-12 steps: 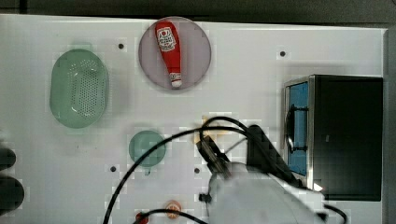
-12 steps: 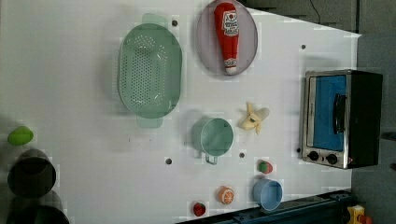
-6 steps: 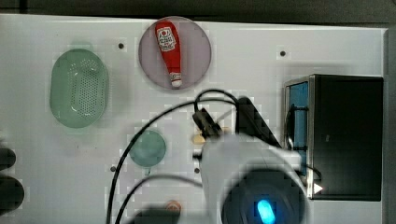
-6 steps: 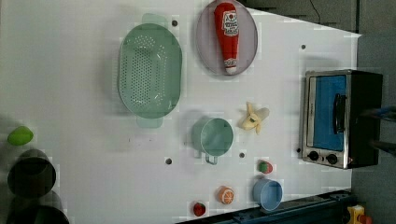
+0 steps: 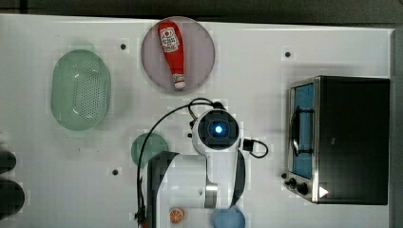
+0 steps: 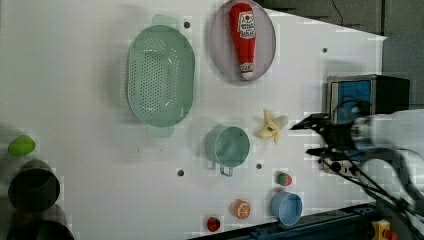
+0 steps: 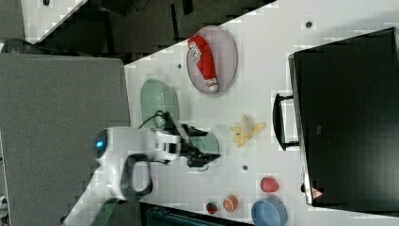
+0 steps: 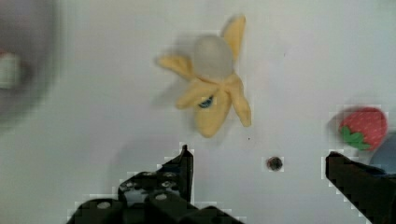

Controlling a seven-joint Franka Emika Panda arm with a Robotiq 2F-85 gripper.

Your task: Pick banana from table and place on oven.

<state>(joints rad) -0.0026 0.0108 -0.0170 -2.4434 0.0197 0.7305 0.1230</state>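
Note:
The banana (image 8: pixel 212 88), pale yellow with splayed peel flaps, lies on the white table (image 5: pixel 332 47) just beyond my open gripper (image 8: pixel 261 172); nothing is between the two black fingers (image 8: pixel 184 163). In the left view the banana (image 6: pixel 272 127) rests beside a green cup, and the gripper (image 6: pixel 314 136) hovers to the left view's right of it, in front of the oven (image 6: pixel 367 95). The right view has the banana (image 7: pixel 245 128) between the gripper (image 7: pixel 207 154) and the oven (image 7: pixel 348 117). My arm's wrist (image 5: pixel 217 129) covers the banana in the top view; the oven (image 5: pixel 354 137) stands at the top view's right.
A ketchup bottle (image 5: pixel 171 47) lies on a round plate (image 5: pixel 199 52). A green colander (image 5: pixel 81 88) and a green cup (image 6: pixel 227 146) stand nearby. A toy strawberry (image 8: pixel 364 128), an orange slice (image 6: pixel 242 208) and a blue cup (image 6: pixel 286 207) sit near the table's edge.
The arm has swung over the table's middle and now covers the banana in the top view. The gripper has entered the left view from its right, close to the banana.

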